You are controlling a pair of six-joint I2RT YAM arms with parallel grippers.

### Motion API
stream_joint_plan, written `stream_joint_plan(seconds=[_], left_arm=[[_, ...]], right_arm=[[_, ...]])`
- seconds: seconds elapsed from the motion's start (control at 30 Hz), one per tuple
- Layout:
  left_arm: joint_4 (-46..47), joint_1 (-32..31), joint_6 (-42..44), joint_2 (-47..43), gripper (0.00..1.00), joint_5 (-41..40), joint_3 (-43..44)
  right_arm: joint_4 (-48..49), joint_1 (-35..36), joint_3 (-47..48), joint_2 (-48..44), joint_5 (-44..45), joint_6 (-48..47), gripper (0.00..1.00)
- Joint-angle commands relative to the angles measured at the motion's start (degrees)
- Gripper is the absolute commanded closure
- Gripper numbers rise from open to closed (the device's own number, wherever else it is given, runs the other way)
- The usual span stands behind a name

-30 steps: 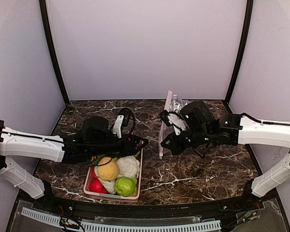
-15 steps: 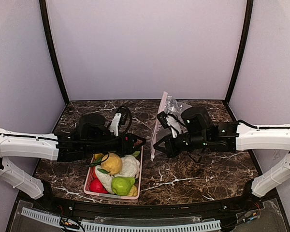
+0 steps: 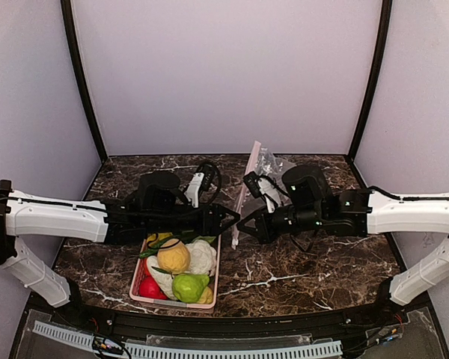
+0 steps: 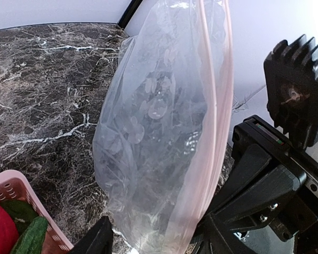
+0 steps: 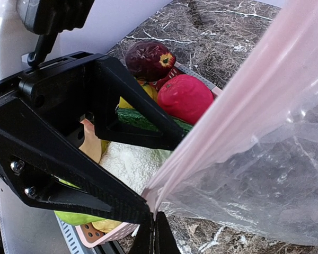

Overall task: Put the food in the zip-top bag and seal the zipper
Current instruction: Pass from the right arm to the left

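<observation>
Top external: lilac-walled marble table; right end effector pinches zip-top bag, left end effector open.

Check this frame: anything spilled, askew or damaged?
Nothing spilled or damaged. The food sits piled in the pink basket. Only oddity: the zip-top bag stands on edge, pinched at its pink strip by the shut right gripper, with the open left gripper beside it.

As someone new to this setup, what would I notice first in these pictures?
A clear zip-top bag stands held up mid-table, pinched at its pink edge by the right tool. The left tool, jaws open, points at it over a pink basket of toy food.
</observation>
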Motion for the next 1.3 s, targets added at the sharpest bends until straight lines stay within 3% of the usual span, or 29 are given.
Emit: stream_joint_plan(seconds=[0.0, 0.23, 0.9, 1.07, 1.13, 1.17, 1.27], left_arm=[[-0.71, -0.19, 1.39, 0.37, 0.44, -1.32, 1.94], [-1.48, -0.19, 1.47, 0.56, 0.58, -3.51, 1.76], [-2.38, -0.19, 2.78, 3.54, 0.79, -4.7, 5.53], [-1.07, -0.19, 3.93, 3.61, 0.98, -4.01, 5.23], [-0.82, -0.23, 4.42, 3.31, 0.99, -4.54, 4.65], [-0.71, -0.2, 4.77, 3.06, 0.99, -4.66, 4.52], [0.31, -0.19, 5.47, 2.82, 0.99, -4.37, 3.79]], right_arm=[[1.62, 1.05, -0.73, -1.27, 0.07, 0.23, 1.0], [1.36, 1.57, -0.78, -1.55, 0.48, 0.26, 1.0], [-0.61, 2.36, -0.64, -1.47, 2.13, 0.32, 1.0], [-1.1, 2.52, -1.15, -2.42, 3.55, 1.32, 1.0], [-1.95, 2.55, -1.2, -3.47, 4.93, 2.42, 1.0], [-3.06, 2.55, -0.87, -4.14, 6.0, 3.12, 0.99], [-7.42, 2.55, 0.58, -6.46, 9.99, 5.73, 0.81]])
